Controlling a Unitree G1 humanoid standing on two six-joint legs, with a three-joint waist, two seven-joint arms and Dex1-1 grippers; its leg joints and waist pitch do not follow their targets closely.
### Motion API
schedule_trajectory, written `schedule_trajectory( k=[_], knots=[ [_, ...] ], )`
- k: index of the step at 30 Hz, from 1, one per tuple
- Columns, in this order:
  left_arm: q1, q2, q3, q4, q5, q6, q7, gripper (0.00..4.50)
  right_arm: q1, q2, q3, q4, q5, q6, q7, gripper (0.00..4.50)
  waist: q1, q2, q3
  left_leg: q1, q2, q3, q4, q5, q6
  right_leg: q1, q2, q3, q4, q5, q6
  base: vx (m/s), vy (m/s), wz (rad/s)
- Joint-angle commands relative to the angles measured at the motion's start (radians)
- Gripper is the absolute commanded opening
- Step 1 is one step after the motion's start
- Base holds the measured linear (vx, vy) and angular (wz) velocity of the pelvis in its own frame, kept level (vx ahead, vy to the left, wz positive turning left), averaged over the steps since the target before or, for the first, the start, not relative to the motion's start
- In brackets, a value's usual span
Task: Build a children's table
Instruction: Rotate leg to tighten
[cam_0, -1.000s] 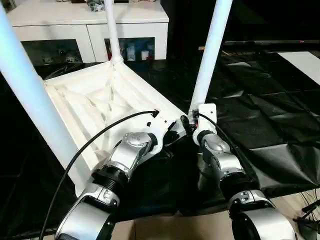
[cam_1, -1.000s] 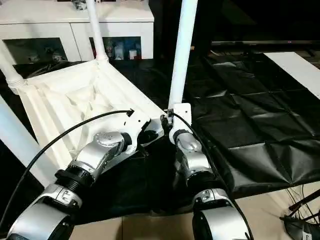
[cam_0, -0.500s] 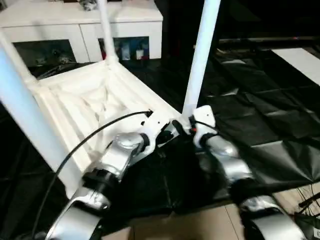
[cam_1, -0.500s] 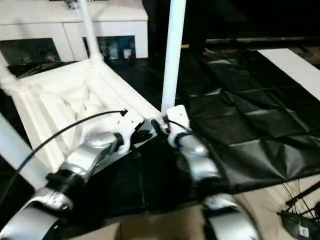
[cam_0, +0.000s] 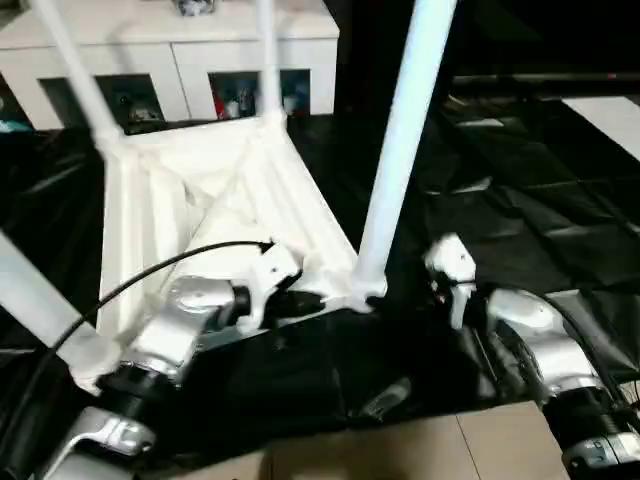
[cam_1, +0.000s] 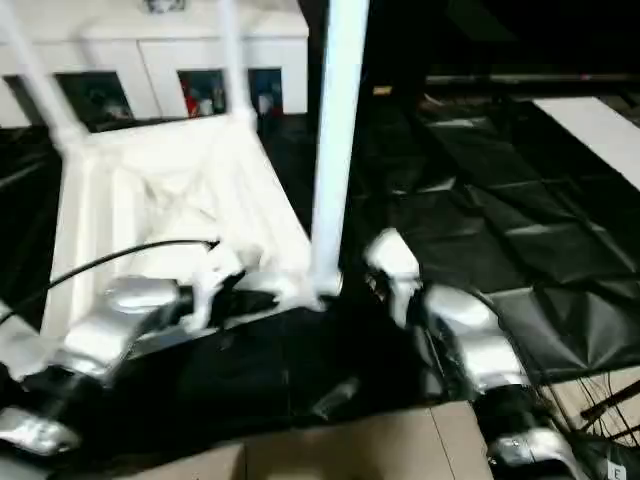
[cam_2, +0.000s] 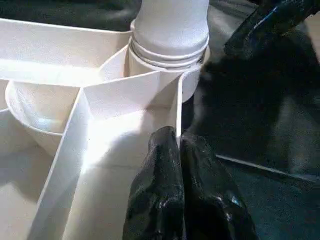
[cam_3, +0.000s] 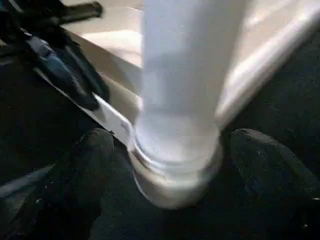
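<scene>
Children's table (cam_0: 210, 200): white plastic, upside down on black sheeting (cam_0: 520, 210), centre-left of frame, legs upright in corner sockets. Left gripper (cam_2: 179, 150): fingers closed on the table's outer edge wall beside the near leg (cam_0: 400, 150). Right gripper (cam_3: 170, 150): fingers spread wide either side of that leg's base, not touching. White cabinet (cam_0: 180, 50): upper left.

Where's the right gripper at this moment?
In the left eye view the right gripper sits right of centre over the black sheet, fingers open, just beside the base of the near table leg without holding it.
</scene>
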Motion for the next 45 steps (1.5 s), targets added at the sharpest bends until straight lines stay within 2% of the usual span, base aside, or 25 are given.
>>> schedule_trajectory(
  k=[1,4,8,11,19,26,38,40,42,44,45],
  knots=[
    [0.004,-0.013,-0.017,-0.053,-0.050,-0.004,-0.047,0.00,-0.001,-0.009,0.010,-0.023,0.004,0.003,0.013,3.99,0.004,-0.012,-0.051,0.016,0.043,-0.016,-0.075,-0.277,0.073,0.041,-0.034,0.019,-0.068,-0.219,-0.233,0.000,0.000,0.00],
    [0.007,-0.012,-0.020,-0.066,-0.050,0.001,-0.057,0.00,-0.005,-0.005,0.012,-0.023,-0.001,0.010,0.013,3.99,0.014,-0.012,-0.052,0.017,0.041,-0.013,-0.070,-0.233,0.083,0.044,-0.034,0.020,-0.064,-0.169,-0.242,0.000,0.000,0.00],
    [0.007,-0.015,-0.028,-0.075,-0.048,0.009,-0.067,0.00,-0.008,-0.001,0.032,-0.014,-0.027,0.000,0.026,3.99,0.024,-0.011,-0.053,0.019,0.041,-0.011,-0.068,-0.214,0.088,0.044,-0.033,0.020,-0.061,-0.151,-0.244,0.000,0.000,0.00],
    [0.008,-0.011,-0.032,-0.079,-0.045,0.015,-0.069,0.00,-0.009,0.000,0.045,-0.004,-0.036,0.002,0.030,3.99,0.024,-0.012,-0.052,0.017,0.040,-0.012,-0.069,-0.217,0.082,0.046,-0.033,0.019,-0.061,-0.160,-0.240,0.000,0.000,0.00],
    [0.011,-0.003,-0.031,-0.081,-0.039,0.021,-0.071,0.00,-0.018,0.012,0.035,0.001,-0.024,0.016,0.027,3.19,0.024,-0.011,-0.054,0.018,0.039,-0.012,-0.066,-0.204,0.085,0.047,-0.033,0.019,-0.058,-0.142,-0.244,0.000,0.000,0.00],
    [0.008,-0.003,-0.032,-0.077,-0.037,0.023,-0.074,0.00,-0.017,0.012,0.032,0.001,-0.023,0.013,0.033,2.68,0.025,-0.011,-0.055,0.019,0.039,-0.012,-0.064,-0.199,0.087,0.049,-0.033,0.018,-0.056,-0.131,-0.250,0.000,0.000,0.00],
    [0.010,0.002,-0.033,-0.080,-0.036,0.029,-0.082,0.00,-0.008,0.021,0.034,0.003,-0.026,0.016,0.028,2.57,0.025,-0.010,-0.058,0.018,0.038,-0.012,-0.061,-0.178,0.096,0.052,-0.032,0.017,-0.051,-0.099,-0.261,0.000,0.000,0.00],
    [0.009,0.000,-0.033,-0.075,-0.034,0.028,-0.080,0.00,-0.009,0.033,0.025,0.011,-0.025,0.015,0.003,2.57,0.024,-0.009,-0.057,0.018,0.038,-0.012,-0.061,-0.183,0.094,0.051,-0.032,0.017,-0.051,-0.107,-0.260,0.000,0.000,0.00],
    [-0.008,-0.026,-0.024,-0.038,-0.014,0.034,-0.020,0.00,-0.037,0.091,-0.010,0.063,-0.046,0.018,-0.147,2.57,0.021,-0.006,-0.056,0.019,0.037,-0.012,-0.062,-0.192,0.084,0.047,-0.032,0.018,-0.054,-0.121,-0.260,0.000,0.000,0.00],
    [-0.012,-0.032,-0.022,-0.028,-0.009,0.035,-0.006,0.00,-0.042,0.100,-0.015,0.075,-0.049,0.025,-0.173,2.56,0.015,-0.008,-0.055,0.016,0.036,-0.015,-0.067,-0.216,0.060,0.052,-0.033,0.016,-0.056,-0.170,-0.245,0.000,0.000,0.00],
    [-0.021,-0.048,-0.019,-0.006,0.002,0.038,0.027,0.00,-0.056,0.121,-0.026,0.101,-0.057,0.041,-0.232,2.56,0.009,-0.007,-0.054,0.020,0.035,-0.016,-0.068,-0.244,0.045,0.048,-0.031,0.017,-0.061,-0.198,-0.239,0.000,0.000,0.00]
  ],
)
